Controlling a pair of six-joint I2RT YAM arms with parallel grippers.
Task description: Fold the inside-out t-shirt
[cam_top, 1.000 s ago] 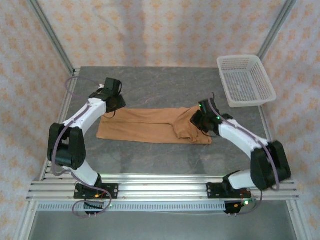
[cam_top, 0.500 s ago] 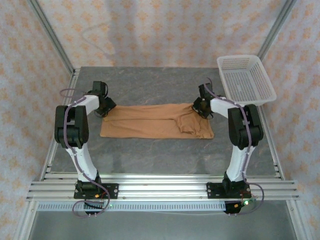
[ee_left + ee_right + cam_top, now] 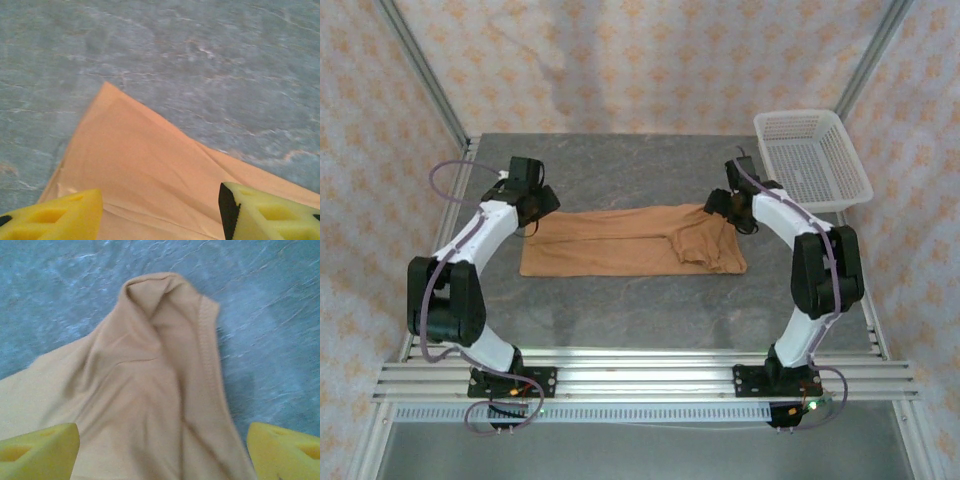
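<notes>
Left wrist, right wrist: left fingers (image 3: 55,215) and right fingers (image 3: 35,447) spread above the t-shirt (image 3: 140,170).

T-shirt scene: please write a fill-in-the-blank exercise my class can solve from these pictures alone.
1. The t-shirt lies folded on the grey ____.
2. The mesh basket is coloured ____.
3. The right gripper has its jaws ____ over the t-shirt.
4. Its fingers are coloured ____.

Missing words: table; white; open; yellow.

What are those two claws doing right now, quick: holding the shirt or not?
Left gripper: open above the t-shirt, holding nothing.
Right gripper: open above the t-shirt, holding nothing.
</notes>
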